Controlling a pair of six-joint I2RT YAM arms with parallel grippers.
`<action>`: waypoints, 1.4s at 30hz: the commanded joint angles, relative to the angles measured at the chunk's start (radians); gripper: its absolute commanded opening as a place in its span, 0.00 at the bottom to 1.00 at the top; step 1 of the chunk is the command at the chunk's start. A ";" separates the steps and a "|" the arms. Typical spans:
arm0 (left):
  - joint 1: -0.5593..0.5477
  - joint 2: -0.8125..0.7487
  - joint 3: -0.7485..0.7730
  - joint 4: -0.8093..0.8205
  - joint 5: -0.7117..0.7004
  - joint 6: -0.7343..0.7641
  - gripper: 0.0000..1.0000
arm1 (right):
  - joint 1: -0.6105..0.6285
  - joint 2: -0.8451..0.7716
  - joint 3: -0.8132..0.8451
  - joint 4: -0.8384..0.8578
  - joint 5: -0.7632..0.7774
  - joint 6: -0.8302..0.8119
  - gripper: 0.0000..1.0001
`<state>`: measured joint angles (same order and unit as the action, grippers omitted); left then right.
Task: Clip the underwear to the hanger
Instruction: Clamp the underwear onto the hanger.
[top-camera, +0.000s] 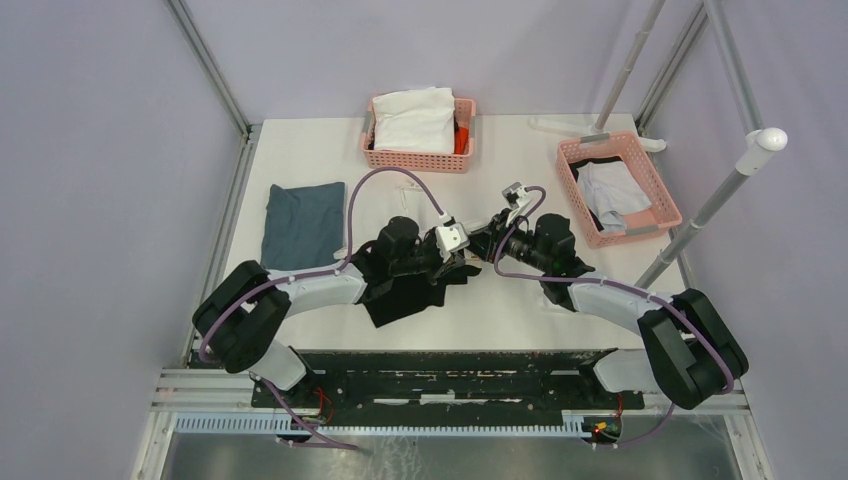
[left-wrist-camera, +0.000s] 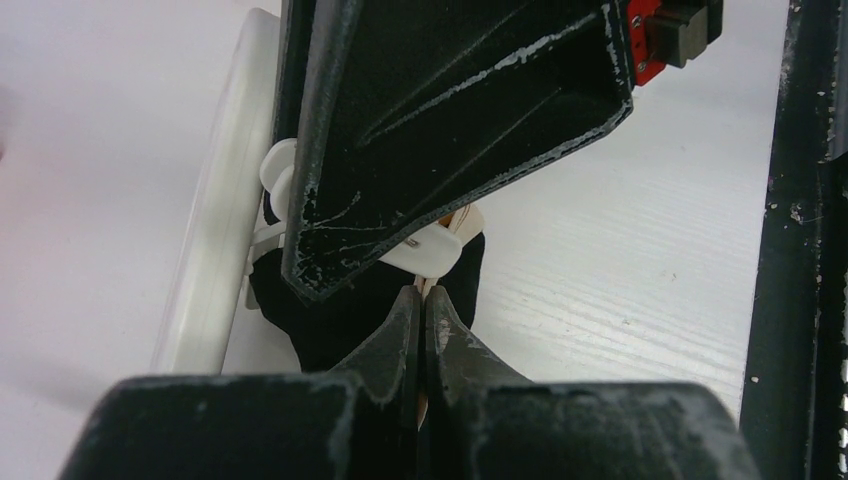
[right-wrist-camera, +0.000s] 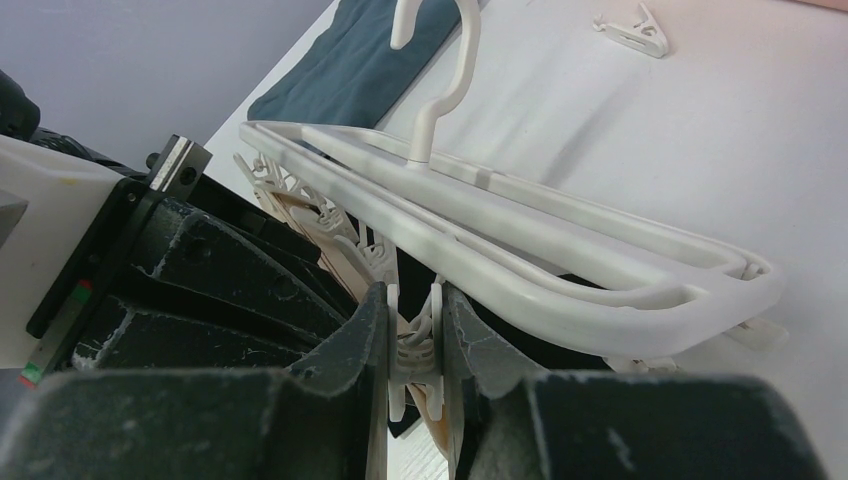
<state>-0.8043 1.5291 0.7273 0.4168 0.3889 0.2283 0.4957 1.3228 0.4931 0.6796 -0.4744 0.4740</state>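
Underwear (left-wrist-camera: 335, 330) meets clip (right-wrist-camera: 412, 345)
Left gripper (left-wrist-camera: 422, 292) pinches it; right gripper (right-wrist-camera: 413, 298) squeezes the hanger's (right-wrist-camera: 730, 290) clip: seat fabric deep, then release.

Overhead view. A white tabletop (top-camera: 505, 318) is enclosed by plain lavender walls (top-camera: 90, 150) on the left, far and right sides. Grey metal frame posts (top-camera: 207, 65) rise at its far corners. A white pole with a rounded cap (top-camera: 720, 195) slants at right. A black base plate (top-camera: 430, 385) and an aluminium rail (top-camera: 400, 425) line the near edge. Lighting is even, with soft shadows.
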 joint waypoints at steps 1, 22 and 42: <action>0.004 -0.023 0.041 0.046 -0.006 -0.033 0.03 | 0.013 -0.022 0.006 0.074 -0.047 -0.006 0.00; 0.007 -0.072 0.037 0.039 0.000 -0.027 0.03 | 0.014 -0.036 0.001 0.043 -0.045 -0.032 0.00; 0.007 -0.074 0.025 -0.006 0.075 0.019 0.03 | 0.015 -0.081 0.062 -0.031 -0.040 -0.066 0.01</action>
<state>-0.7979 1.4975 0.7273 0.3904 0.4259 0.2291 0.5022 1.2690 0.4984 0.6006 -0.4793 0.4255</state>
